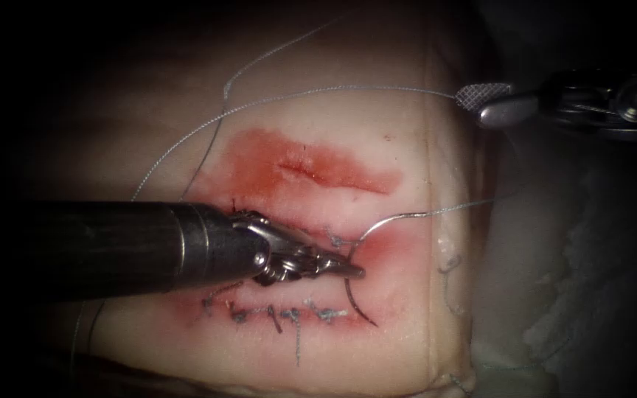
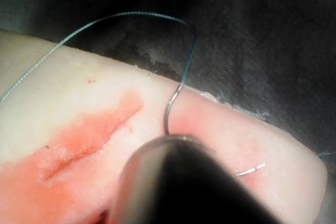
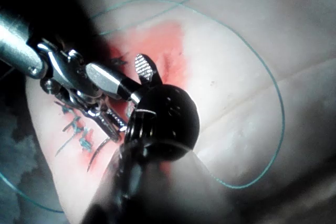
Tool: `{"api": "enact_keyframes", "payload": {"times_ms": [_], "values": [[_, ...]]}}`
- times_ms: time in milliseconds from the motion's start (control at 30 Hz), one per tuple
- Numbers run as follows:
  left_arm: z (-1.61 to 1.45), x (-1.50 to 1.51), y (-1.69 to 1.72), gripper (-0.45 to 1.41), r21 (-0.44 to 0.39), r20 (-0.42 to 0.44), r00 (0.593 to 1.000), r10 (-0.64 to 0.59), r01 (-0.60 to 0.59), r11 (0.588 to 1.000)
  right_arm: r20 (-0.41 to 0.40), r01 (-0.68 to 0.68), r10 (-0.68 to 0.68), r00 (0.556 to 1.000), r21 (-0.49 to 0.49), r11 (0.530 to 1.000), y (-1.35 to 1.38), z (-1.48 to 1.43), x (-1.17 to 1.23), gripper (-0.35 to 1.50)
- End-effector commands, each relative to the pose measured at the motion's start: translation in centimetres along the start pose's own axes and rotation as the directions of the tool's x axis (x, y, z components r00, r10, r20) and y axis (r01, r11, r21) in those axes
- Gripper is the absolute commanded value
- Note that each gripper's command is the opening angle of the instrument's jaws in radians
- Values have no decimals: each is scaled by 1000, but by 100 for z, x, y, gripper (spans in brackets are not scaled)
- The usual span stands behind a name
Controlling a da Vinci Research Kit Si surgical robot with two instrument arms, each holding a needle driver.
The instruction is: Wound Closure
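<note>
Right, we've got the left hand (image 1: 348, 269) coming in from the left of the endoscope frame, clenched on the needle (image 1: 359, 306) near mid-curve, low and centre over the tissue (image 1: 407, 147). From our left hand the needle's dark arc runs down to a tip just beside the right end of the stitches (image 1: 289, 317); we cannot tell whether that tip is in the tissue or lying on it. Its other limb arches up and right, where the thread (image 1: 333, 90) leaves it. That thread sweeps in wide loops across the upper tissue, and one strand runs straight to our right hand (image 1: 484, 103), up at the upper right off the tissue's edge. Its jaws sit open by that strand; we judge it not grasped, though the contact is hard to read. Red fluid (image 1: 311, 166) stains the shallow cut above.

Our worry: the loose loops lie near the left hand, so a strand could snag on the wrist or the needle. The grip is narrow too; any twist could roll the needle
</note>
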Motion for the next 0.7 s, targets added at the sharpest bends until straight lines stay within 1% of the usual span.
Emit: {"api": "enact_keyframes", "payload": {"times_ms": [33,100,133,167,233,267,333,367,433,467,500,533,567,633,700], "values": [[6,-6,-3,2,2,2,1000,-1,1,1000,1,1,-1,1000,-3,1000,-2,8,2,136],[4,-7,-4,-18,4,1,1000,-14,14,1000,1,1,-1,1000,-3,1000,-1,9,3,136],[4,-7,-4,-18,4,1,1000,-14,14,1000,1,1,-1,1000,-3,1000,-1,9,3,136],[-5,-13,-9,-45,10,9,999,-44,43,999,1,1,-1,1000,-3,1000,-1,9,3,136],[-9,-16,-11,-45,14,18,998,-59,59,998,1,1,-1,1000,-3,1000,-1,9,3,136],[-23,-29,-18,-45,60,52,994,-98,95,994,2,1,-1,1000,-3,1000,-1,9,3,136],[-30,-36,-21,-45,100,68,992,-108,101,990,2,7,-7,1000,-2,1000,-1,9,3,136],[-33,-38,-23,-45,121,74,990,-118,109,987,2,42,-42,999,-2,999,-1,10,2,135],[-43,-47,-26,-45,196,94,980,-175,154,968,2,51,-51,999,-3,999,0,11,-1,138],[-46,-49,-26,-45,218,99,972,-215,190,957,1,49,-49,999,-5,999,2,12,-2,140],[-46,-49,-26,-45,218,99,972,-215,190,957,1,49,-49,999,-5,999,2,12,-2,140],[-49,-51,-24,-45,224,101,962,-252,225,948,-13,56,-56,998,-26,998,9,15,-5,142],[-48,-51,-17,-45,229,89,942,-323,296,927,-51,71,-75,996,-83,994,23,20,-7,145],[-48,-52,-10,-45,261,83,920,-384,352,899,-67,76,-84,994,-116,990,42,28,-6,145],[-50,-54,1,-45,327,69,888,-455,411,851,-67,73,-83,994,-139,988,61,35,0,140]]}}
